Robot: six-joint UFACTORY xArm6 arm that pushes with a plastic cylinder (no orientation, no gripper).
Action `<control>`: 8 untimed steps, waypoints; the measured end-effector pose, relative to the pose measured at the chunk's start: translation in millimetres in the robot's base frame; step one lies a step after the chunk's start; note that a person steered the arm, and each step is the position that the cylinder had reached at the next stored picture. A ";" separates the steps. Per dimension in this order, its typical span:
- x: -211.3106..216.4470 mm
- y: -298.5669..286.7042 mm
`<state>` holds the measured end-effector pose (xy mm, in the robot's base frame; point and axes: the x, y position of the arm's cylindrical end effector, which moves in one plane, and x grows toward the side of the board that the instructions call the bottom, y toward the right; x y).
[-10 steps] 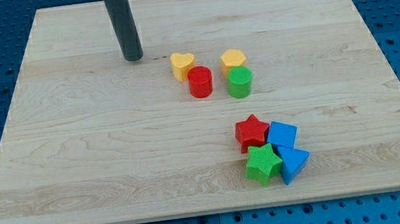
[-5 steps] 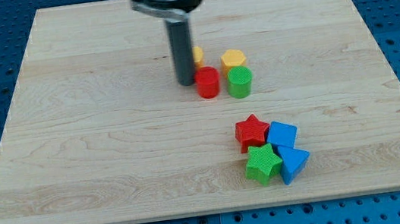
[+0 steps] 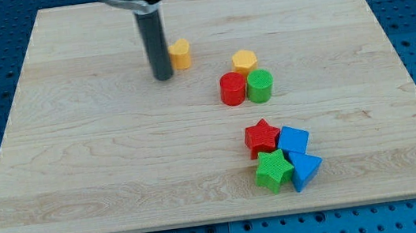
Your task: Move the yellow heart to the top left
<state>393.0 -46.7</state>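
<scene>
The yellow heart (image 3: 180,54) lies on the wooden board (image 3: 79,164) left of centre in the upper part, partly hidden by my rod. My tip (image 3: 163,77) rests on the board just to the view's left of the heart and slightly below it, touching or nearly touching it. The board's top left corner is well away to the view's upper left of both.
A yellow hexagon (image 3: 244,60), a red cylinder (image 3: 232,89) and a green cylinder (image 3: 259,86) cluster right of the heart. A red star (image 3: 262,137), a blue cube (image 3: 293,139), a green star (image 3: 274,170) and a blue triangle (image 3: 305,170) cluster at the lower right.
My tip swung right to the heart and red cylinder, then back left. The heart has moved up and left; the red cylinder now sits against the green one.
</scene>
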 end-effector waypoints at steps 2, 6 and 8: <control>-41.5 -5.2; -71.5 -12.8; -103.5 -125.8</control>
